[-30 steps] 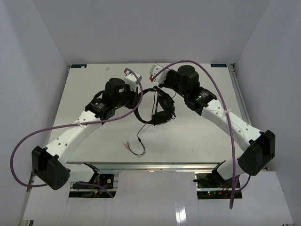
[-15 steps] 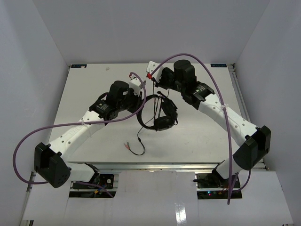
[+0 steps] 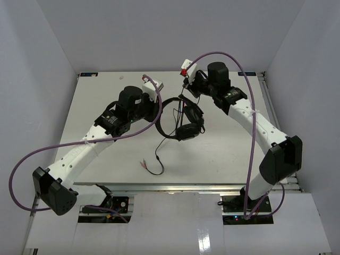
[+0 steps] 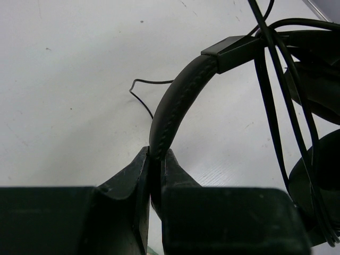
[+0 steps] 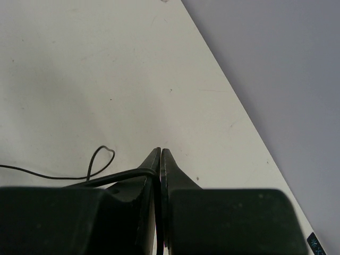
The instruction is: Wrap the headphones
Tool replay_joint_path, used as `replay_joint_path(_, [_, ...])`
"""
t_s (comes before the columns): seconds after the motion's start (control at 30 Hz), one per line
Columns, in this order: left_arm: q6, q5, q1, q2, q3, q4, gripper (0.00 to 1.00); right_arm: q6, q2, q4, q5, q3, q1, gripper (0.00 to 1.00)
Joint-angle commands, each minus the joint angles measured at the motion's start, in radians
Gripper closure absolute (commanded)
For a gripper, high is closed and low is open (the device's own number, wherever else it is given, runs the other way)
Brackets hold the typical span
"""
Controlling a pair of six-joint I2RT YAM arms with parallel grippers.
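Black stitched padding on the headband (image 4: 178, 101) is what the left gripper (image 4: 155, 158) has clamped, fingers clenched on the headband's left end; that is a narrow hold, so I judge the headphones (image 3: 183, 123) could swivel in it if tugged sideways; below the headband the loose tail of the cable (image 3: 157, 154) trails on the table (image 3: 228, 154) to its coloured plugs (image 3: 143, 163), and it may drag or snag as more is taken up; across the headband's right end several strands are already laid close together, and slack would let them slide off toward the ear cups (image 3: 186, 131), which hang just right of the headband; above and right of the headband the right gripper (image 5: 160, 154) is pinched shut on the thin cable, which runs in between its fingers; the wire is slim and looks smooth, so it could slip through that pinch under tension, while pulling too hard risks wrenching the headband out of the left fingers.
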Motion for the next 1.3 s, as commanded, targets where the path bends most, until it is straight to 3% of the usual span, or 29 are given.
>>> replay_joint_path(0.0, [0.011, 0.077, -0.027, -0.058, 0.070, -0.072, 1.00, 0.087, -0.074, 0.126, -0.002, -0.044, -0.077, 0.92])
replay_joint_path(0.23, [-0.015, 0.099, -0.027, -0.031, 0.164, -0.071, 1.00, 0.134, -0.107, 0.172, -0.090, -0.134, -0.099, 0.92])
replay_joint_path(0.47, [-0.106, 0.188, -0.027, 0.024, 0.342, -0.064, 1.00, 0.299, -0.068, 0.284, -0.425, -0.214, -0.125, 0.88])
replay_joint_path(0.57, [-0.151, 0.221, -0.027, 0.051, 0.411, -0.035, 1.00, 0.458, -0.049, 0.465, -0.611, -0.292, -0.124, 0.88])
replay_joint_path(0.7, [-0.206, 0.241, -0.027, 0.087, 0.517, -0.009, 1.00, 0.851, -0.021, 0.909, -0.742, -0.442, -0.115, 0.84])
replay_joint_path(0.73, [-0.219, 0.237, -0.027, 0.102, 0.555, -0.006, 1.00, 0.941, -0.015, 0.970, -0.748, -0.457, -0.103, 0.84])
replay_joint_path(0.93, [-0.250, 0.214, -0.025, 0.175, 0.710, 0.007, 1.00, 1.139, 0.044, 1.222, -0.746, -0.445, -0.033, 0.83])
replay_joint_path(1.27, [-0.256, 0.085, -0.027, 0.304, 0.938, 0.025, 1.00, 1.262, 0.057, 1.425, -0.753, -0.534, 0.105, 0.83])
